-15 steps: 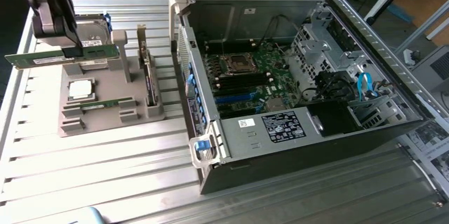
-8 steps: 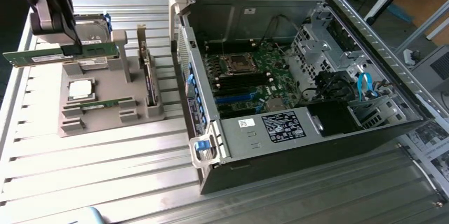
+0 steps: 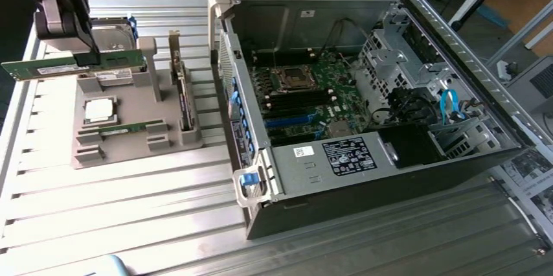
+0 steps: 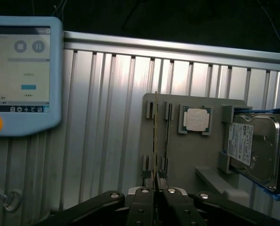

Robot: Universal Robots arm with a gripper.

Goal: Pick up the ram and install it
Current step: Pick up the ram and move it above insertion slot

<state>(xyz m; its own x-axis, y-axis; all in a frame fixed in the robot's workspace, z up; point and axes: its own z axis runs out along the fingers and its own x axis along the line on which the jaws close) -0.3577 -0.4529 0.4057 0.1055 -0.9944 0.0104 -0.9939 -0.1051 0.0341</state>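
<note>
Claw (image 3: 87, 59) clamps the ram (image 3: 43, 67) above the gray holder (image 3: 129, 153), which carries a CPU (image 3: 98, 110) and hard drive (image 4: 253, 146) below it.

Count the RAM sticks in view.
2. One RAM stick is clamped in the gripper above the grey holder; a second RAM stick sits in a holder slot beside the CPU chip. Others may hide inside the case.

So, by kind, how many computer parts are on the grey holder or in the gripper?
RAM sticks: 2, the held stick in the gripper, the other stick on the grey holder
CPU: 1
Hard drive: 1
Expansion card: 1
Total: 5
</note>
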